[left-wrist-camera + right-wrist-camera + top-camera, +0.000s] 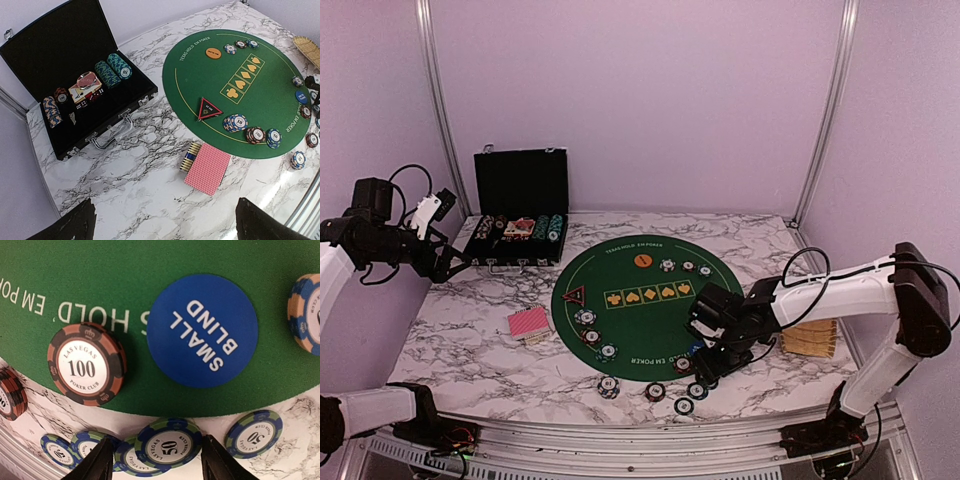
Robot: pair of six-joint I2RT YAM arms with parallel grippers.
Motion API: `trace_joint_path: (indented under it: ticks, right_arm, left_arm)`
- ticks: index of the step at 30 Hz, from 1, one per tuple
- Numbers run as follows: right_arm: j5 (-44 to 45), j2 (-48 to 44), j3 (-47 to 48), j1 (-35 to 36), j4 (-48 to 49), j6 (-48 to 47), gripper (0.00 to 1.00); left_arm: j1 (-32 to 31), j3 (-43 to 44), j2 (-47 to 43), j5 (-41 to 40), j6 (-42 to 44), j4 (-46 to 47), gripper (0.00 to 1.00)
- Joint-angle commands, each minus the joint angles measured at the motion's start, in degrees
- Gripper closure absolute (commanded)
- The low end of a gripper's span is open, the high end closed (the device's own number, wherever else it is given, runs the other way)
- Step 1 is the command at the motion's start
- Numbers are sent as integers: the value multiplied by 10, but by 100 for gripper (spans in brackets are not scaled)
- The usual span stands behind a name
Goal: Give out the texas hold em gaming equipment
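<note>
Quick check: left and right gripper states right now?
Left gripper: open, holding nothing.
Right gripper: open, fingers either side of a 50 chip lying flat; no grip on it that shows.

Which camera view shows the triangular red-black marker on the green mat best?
The left wrist view: the triangular marker lies large and unobstructed at the green mat's edge. The top external view shows the marker only small, near the mat's left edge. The right wrist view does not show it.
</note>
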Motion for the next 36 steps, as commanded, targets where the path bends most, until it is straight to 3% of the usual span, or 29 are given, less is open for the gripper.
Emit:
trace_joint_path:
  ticks: [1,15,36]
  right_arm:
    - [12,19,8,8,11,2,43]
    - [52,3,15,28,-9,17,62]
    - [114,-45,96,-7,-83,-13,66]
  left_arm:
    - [2,-2,-4,6,6,-13,1]
    - [2,-3,-3,6,6,-13,1]
    - [2,-4,-9,4,4,-13,1]
